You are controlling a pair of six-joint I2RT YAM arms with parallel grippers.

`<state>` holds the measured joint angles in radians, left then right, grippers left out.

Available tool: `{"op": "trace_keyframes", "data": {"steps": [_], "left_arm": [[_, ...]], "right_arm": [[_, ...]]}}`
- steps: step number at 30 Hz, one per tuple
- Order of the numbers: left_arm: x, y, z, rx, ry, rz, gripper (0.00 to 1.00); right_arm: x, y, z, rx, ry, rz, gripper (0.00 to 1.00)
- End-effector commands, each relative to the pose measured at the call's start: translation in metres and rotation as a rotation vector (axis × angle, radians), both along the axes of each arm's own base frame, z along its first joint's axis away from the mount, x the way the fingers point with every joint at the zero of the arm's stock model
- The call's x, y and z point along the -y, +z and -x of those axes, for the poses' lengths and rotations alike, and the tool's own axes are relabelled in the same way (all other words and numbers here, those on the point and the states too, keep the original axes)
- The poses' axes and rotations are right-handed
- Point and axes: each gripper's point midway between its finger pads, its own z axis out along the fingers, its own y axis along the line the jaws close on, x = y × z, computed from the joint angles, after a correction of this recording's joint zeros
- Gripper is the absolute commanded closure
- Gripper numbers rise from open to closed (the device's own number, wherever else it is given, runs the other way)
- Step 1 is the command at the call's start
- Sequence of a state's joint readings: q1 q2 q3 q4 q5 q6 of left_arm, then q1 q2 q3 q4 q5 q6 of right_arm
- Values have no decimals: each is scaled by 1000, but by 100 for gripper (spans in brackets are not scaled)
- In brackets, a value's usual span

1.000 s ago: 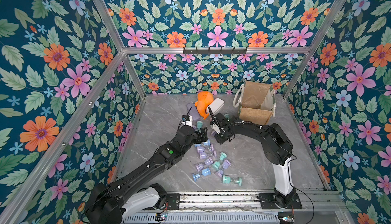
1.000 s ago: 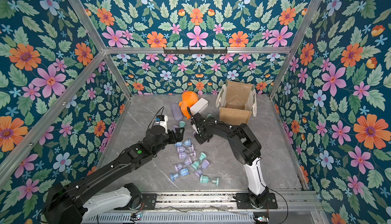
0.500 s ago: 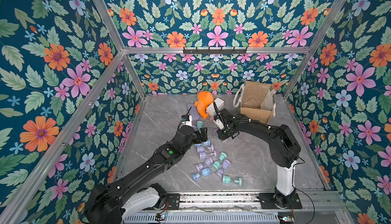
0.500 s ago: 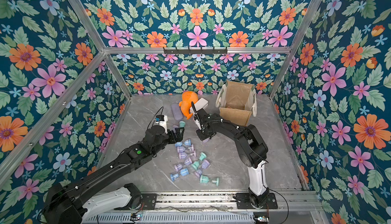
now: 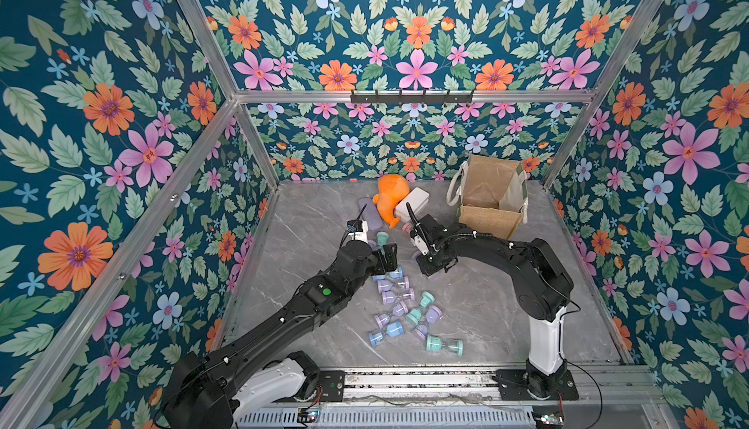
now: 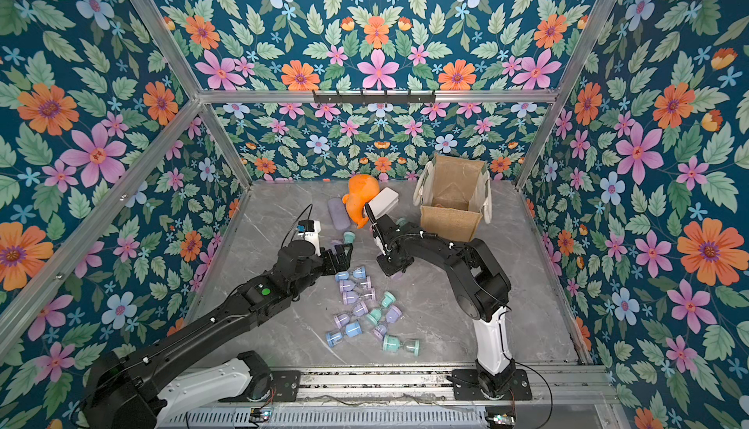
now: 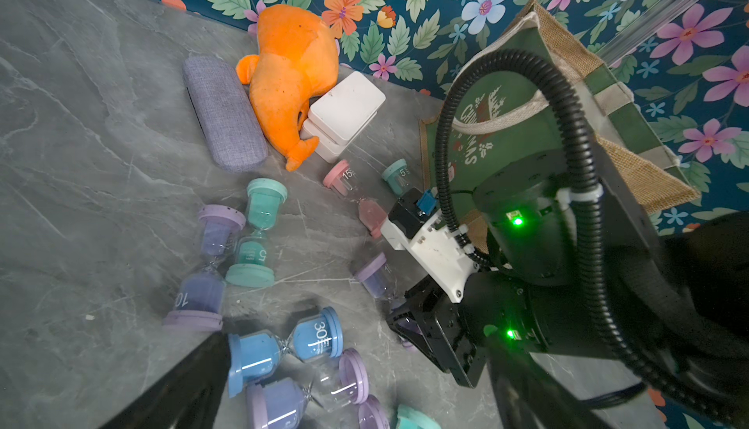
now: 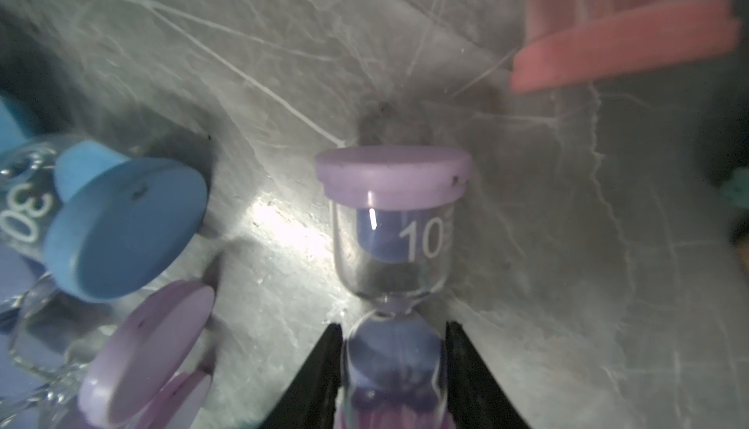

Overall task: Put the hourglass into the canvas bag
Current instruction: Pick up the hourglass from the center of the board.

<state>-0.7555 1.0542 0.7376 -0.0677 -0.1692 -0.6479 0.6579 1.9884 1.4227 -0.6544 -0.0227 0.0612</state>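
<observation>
The right claw [image 8: 392, 327] is clenched on a purple hourglass [image 8: 393, 212] marked "10". In the right wrist view its two black fingers [image 8: 320, 374] press on either side of the bulb just past the narrow neck. The other bulb and its lilac cap stick out beyond the fingertips.

In both top views this claw [image 5: 430, 269] sits a little right of the frame's centre, pointing down at the grey tabletop [image 5: 486, 325]. The hourglass is mostly hidden beneath it (only a sliver of lilac peeps out at the claw's left edge). The hourglass is right down at the tabletop.

The canvas bag [image 5: 486, 217] stands open to the upper right of that claw, near it but clearly apart, at the back of the tabletop.

The left claw [image 5: 387, 256] hangs just left of the right one. It is released, its fingers spread. It sits by the upper end of a scatter of hourglasses [image 5: 401, 309], which lie lower in the frame.
</observation>
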Motion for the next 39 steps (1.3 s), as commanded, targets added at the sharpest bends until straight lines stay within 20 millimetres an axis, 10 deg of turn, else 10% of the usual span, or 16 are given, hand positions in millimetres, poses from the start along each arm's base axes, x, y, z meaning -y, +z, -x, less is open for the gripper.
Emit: {"op": "trace_keyframes", "data": {"steps": [1, 13, 26, 39], "left_arm": [[1, 5, -2, 16, -1, 8, 0], [0, 5, -1, 18, -1, 8, 0], [0, 6, 0, 19, -3, 15, 0], [4, 16, -1, 37, -16, 23, 0]], "right_arm": [[7, -5, 3, -11, -11, 34, 57], [17, -8, 17, -19, -16, 80, 45], [17, -9, 20, -25, -25, 72, 54], [6, 41, 10, 66, -69, -52, 61]]}}
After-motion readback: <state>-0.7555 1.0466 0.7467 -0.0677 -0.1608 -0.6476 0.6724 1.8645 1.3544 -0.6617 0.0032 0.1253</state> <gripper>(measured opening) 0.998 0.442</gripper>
